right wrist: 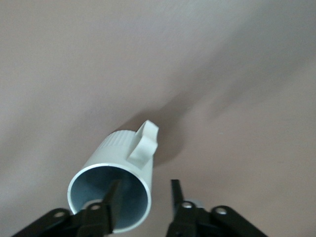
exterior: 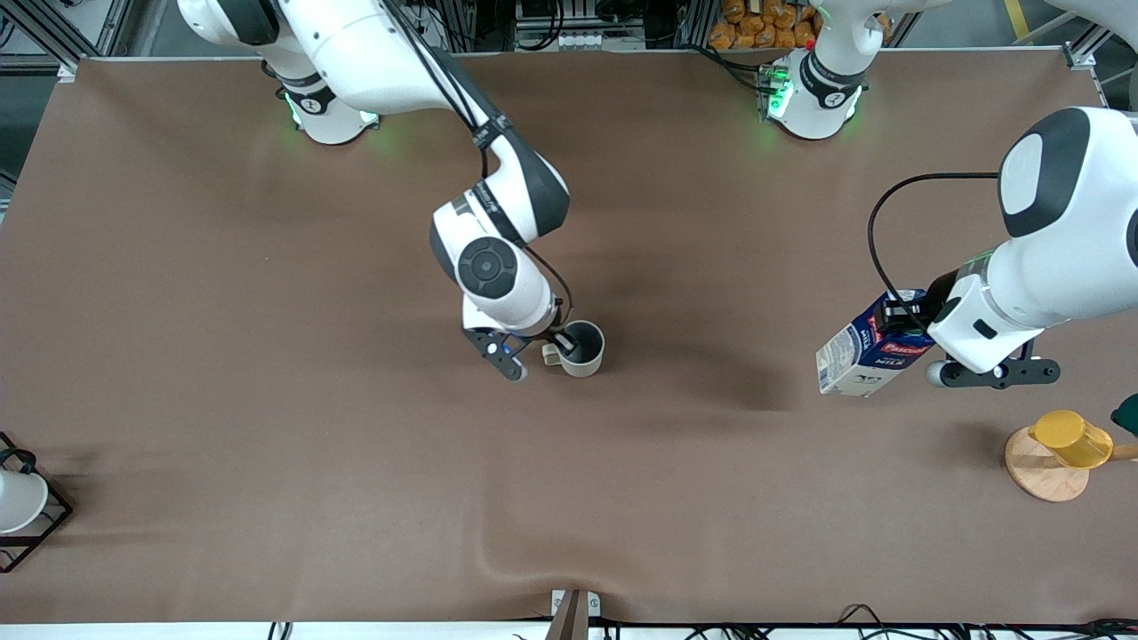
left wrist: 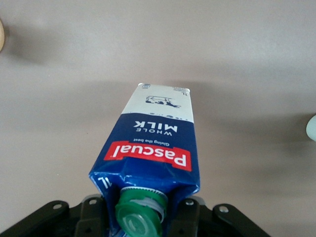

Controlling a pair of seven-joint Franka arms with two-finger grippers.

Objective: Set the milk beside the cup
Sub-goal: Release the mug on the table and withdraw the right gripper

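The cup [exterior: 582, 348], a beige mug with a grey inside and a small handle, stands upright near the middle of the table. My right gripper [exterior: 556, 347] is open at its rim. In the right wrist view one finger [right wrist: 112, 200] is inside the cup [right wrist: 116, 163] and the other is outside by the handle, with a gap to the wall. My left gripper [exterior: 898, 324] is shut on the top of the milk [exterior: 867, 356]. This blue carton hangs tilted over the table toward the left arm's end. In the left wrist view the milk [left wrist: 158, 133] sits in the left gripper [left wrist: 143, 217], green cap toward the camera.
A yellow cup [exterior: 1071, 437] hangs on a round wooden mug stand, nearer the front camera than the milk. A dark green thing [exterior: 1127, 413] shows at the edge beside it. A white cup in a black wire rack [exterior: 18, 502] stands at the right arm's end.
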